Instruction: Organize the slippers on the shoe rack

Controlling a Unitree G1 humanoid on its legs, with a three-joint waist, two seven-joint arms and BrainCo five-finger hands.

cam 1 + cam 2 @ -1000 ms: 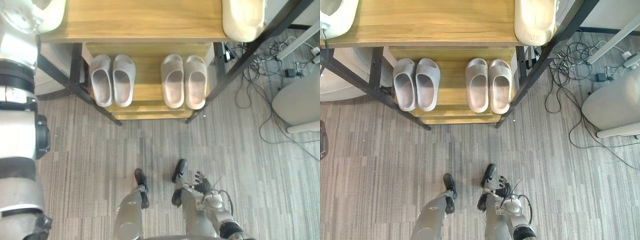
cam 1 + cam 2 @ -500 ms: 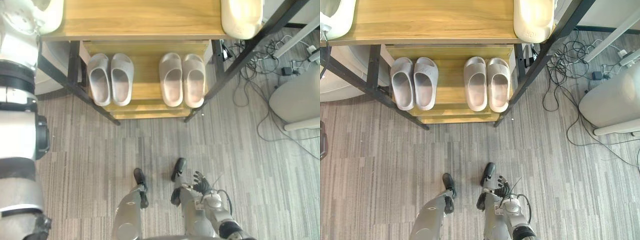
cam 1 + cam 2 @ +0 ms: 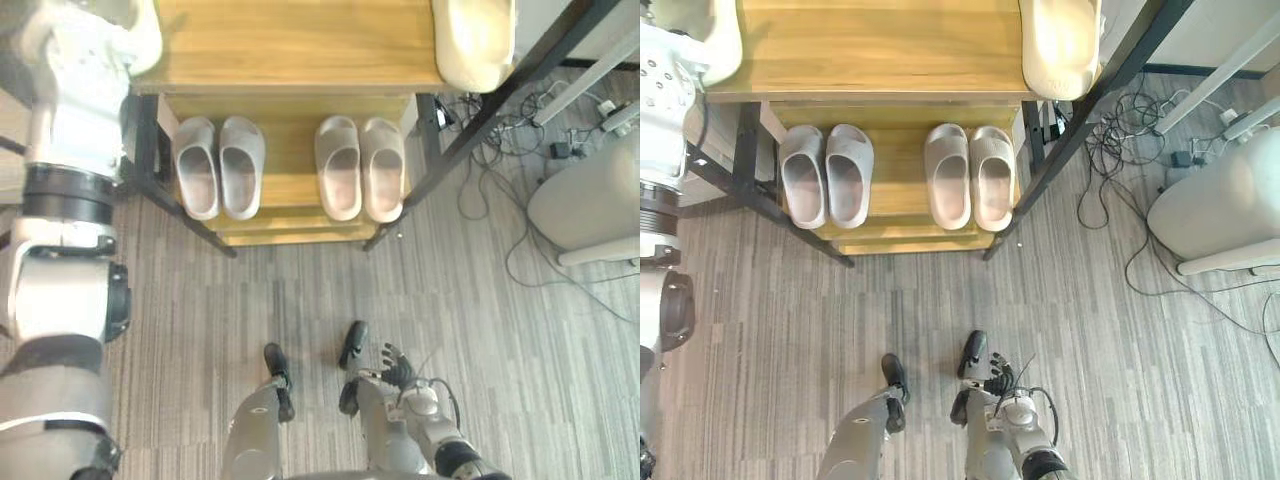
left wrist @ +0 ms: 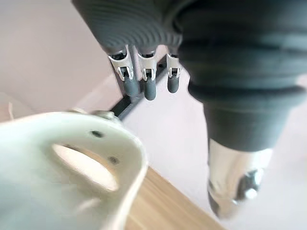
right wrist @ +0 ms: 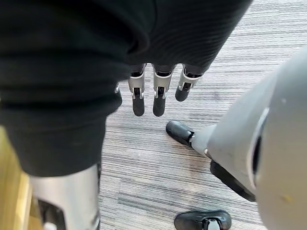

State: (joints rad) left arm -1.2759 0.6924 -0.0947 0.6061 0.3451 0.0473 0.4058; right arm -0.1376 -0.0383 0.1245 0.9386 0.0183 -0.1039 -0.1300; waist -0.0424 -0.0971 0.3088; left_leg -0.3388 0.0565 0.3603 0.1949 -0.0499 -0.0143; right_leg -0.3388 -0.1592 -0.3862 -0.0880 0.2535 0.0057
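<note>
Shoe rack (image 3: 290, 45), as found: on its lower shelf (image 3: 288, 195) the left grey pair (image 3: 220, 168) and the right grey pair (image 3: 360, 168) each stand side by side, running front to back, and appear in order. On its top shelf (image 3: 880, 50) two cream slippers lie well apart. The right cream slipper (image 3: 475, 40) sits at the rack's right end, its rounded end past the front edge. The left cream slipper (image 4: 96, 143) sits at the rack's left end. The left hand (image 4: 148, 84) is just beside that left cream slipper, fingers straight and loose, thumb apart, holding nothing; contact cannot be confirmed. The right hand (image 3: 398, 368) hangs low over the carpet floor (image 3: 500, 330), well in front of the rack, fingers straight and empty. Judgement: the cream pair is not yet brought together. The left slipper lies beside the left hand, its long axis apparently front to back across the shelf. The left hand is far the nearer, so a close across the slipper's width looks the likely move.
</note>
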